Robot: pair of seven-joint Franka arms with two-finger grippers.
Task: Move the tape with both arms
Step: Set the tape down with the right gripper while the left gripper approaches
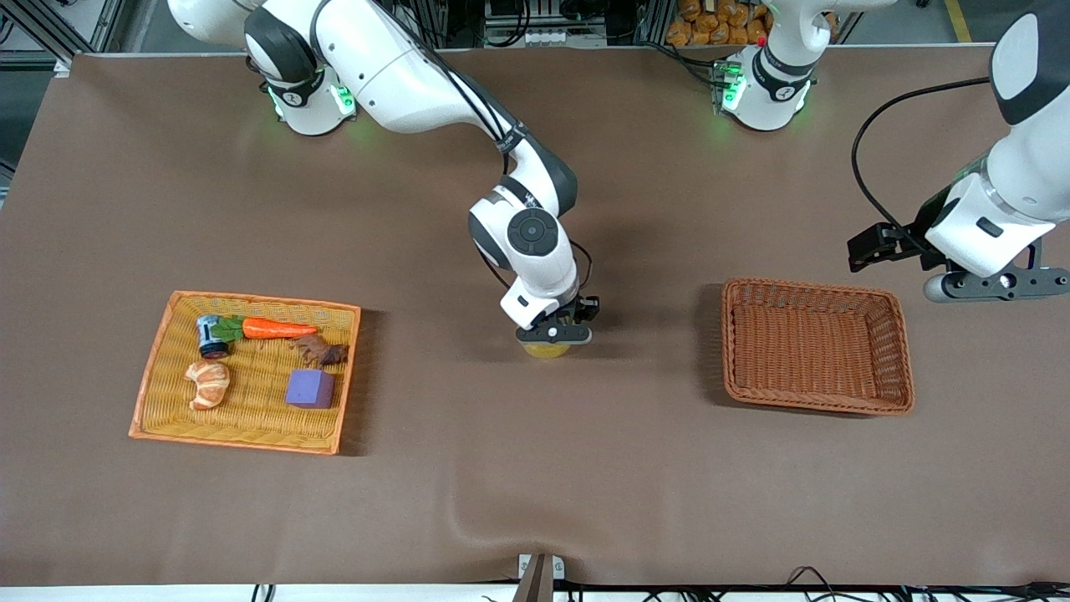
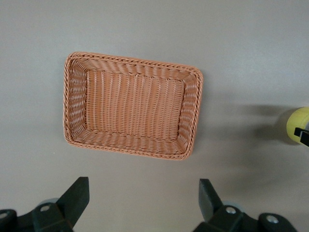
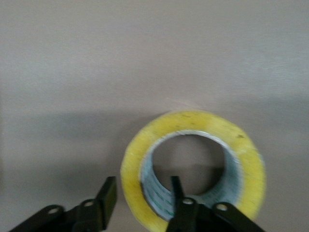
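- While the left arm waits, the left gripper [image 2: 140, 203] hangs with fingers spread wide, holding nothing, over the table just beside the brown basket [image 1: 815, 345].
- The right gripper [image 3: 142, 203] straddles the tape's [image 3: 193, 169] wall mid-table, one finger inside the hole, fingers parted.
- The tape lies flat between the basket and the orange tray [image 1: 242, 372].

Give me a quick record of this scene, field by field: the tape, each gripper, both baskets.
tape: yellow roll lying flat on the table, between the two baskets
right gripper: low at the tape, one finger inside the hole, one outside, straddling the wall, a gap visible
left gripper: open, waiting above the table beside the brown basket
brown basket: nothing in it, toward the left arm's end
orange tray: holds carrot, croissant, purple cube, small can
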